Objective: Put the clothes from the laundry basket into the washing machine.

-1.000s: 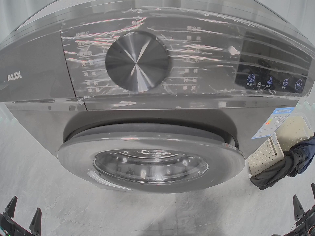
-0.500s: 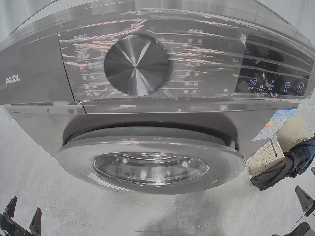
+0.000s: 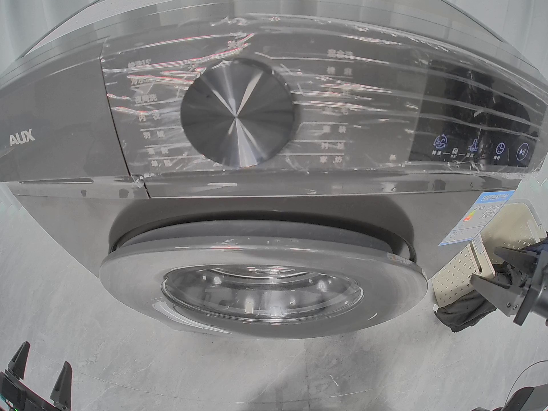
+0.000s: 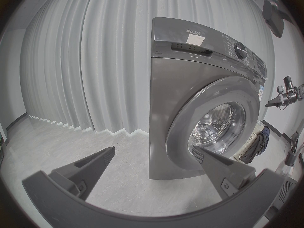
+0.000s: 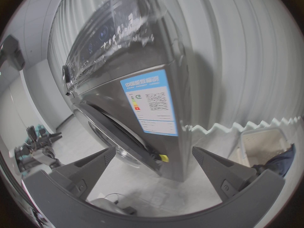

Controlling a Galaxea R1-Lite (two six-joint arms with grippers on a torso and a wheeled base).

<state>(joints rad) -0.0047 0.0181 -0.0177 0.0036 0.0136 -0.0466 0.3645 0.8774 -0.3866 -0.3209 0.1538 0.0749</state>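
Grey tiled floor, washing machine with its door looking shut. Right gripper has come up from the low right corner within the last second and is now level with the laundry basket beside the machine, claw spread and empty. Dark clothes hang over the basket rim, ungripped. Left gripper is low, spread, unmoved. Likely the approach to the machine door; the door still needs opening.

The left gripper and right gripper are matte dark grey, with tapered wedge fingers textured on the inner faces. A small screw sits at each finger base, and a curved bar lies behind the jaws.
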